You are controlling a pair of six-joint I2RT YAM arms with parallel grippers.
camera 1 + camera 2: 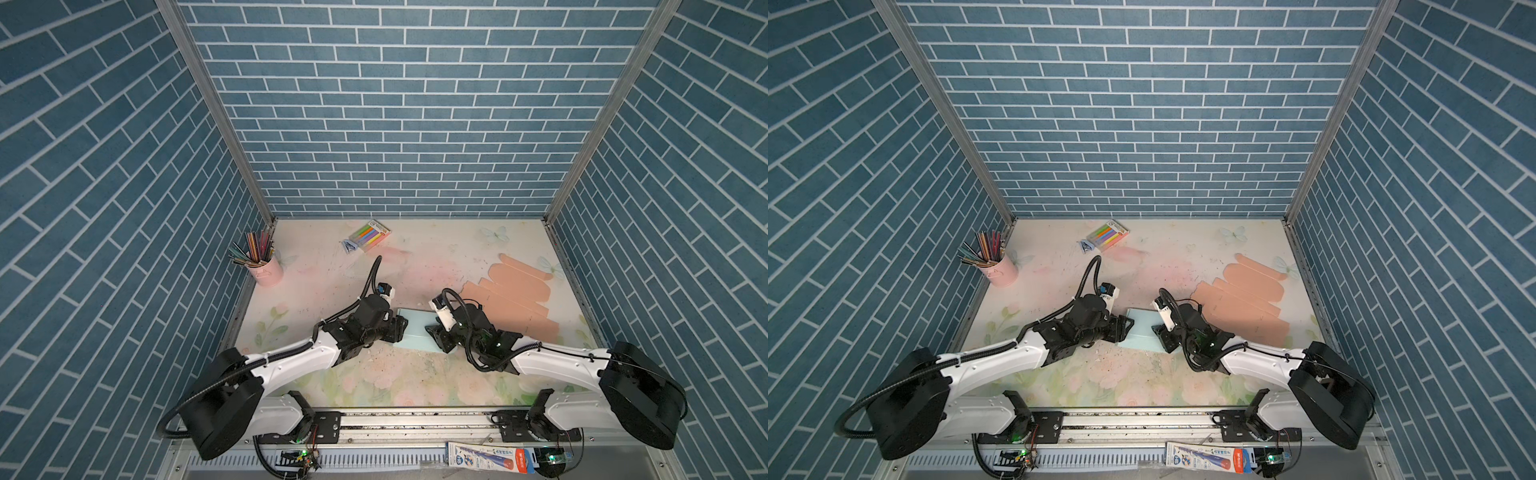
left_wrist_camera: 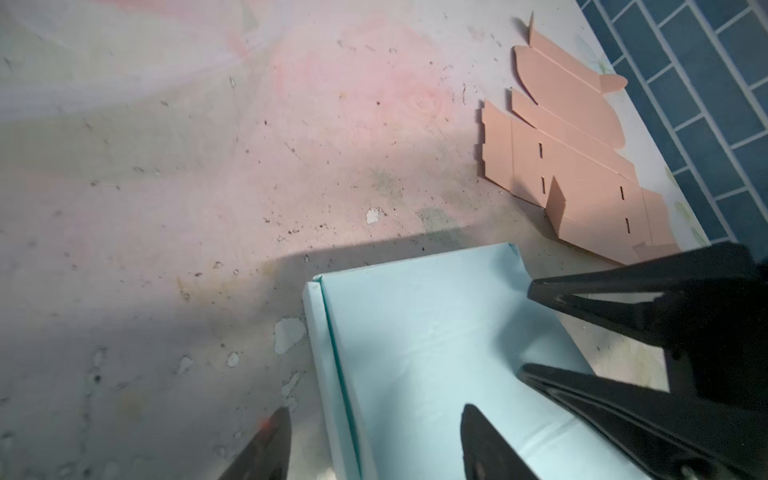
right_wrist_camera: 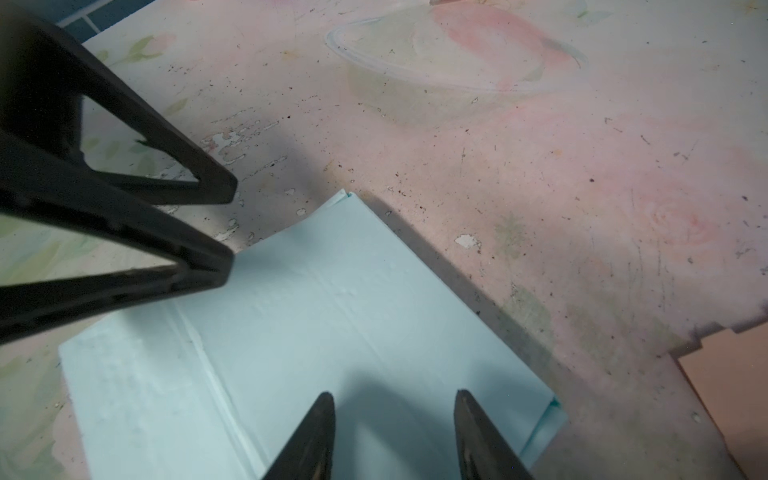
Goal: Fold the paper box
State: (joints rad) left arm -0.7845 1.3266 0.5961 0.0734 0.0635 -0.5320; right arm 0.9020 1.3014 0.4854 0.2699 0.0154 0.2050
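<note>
The light blue paper box (image 1: 415, 332) (image 1: 1142, 330) lies in the middle of the table between both grippers. My left gripper (image 1: 401, 328) (image 2: 376, 409) is open astride the box's left edge. One of its fingers is over the table, the other over the blue panel (image 2: 415, 353), with a narrow folded strip between them. My right gripper (image 1: 432, 332) (image 3: 395, 394) is open above the box's right end (image 3: 332, 311), nothing between its fingers. A crease runs across the panel near the left gripper's fingers (image 3: 199, 257).
A flat, unfolded pink carton (image 1: 515, 299) (image 2: 582, 166) lies just right of the box. A pink cup of pencils (image 1: 266, 266) stands at the back left, a pack of highlighters (image 1: 370, 235) at the back middle. Blue brick walls enclose three sides.
</note>
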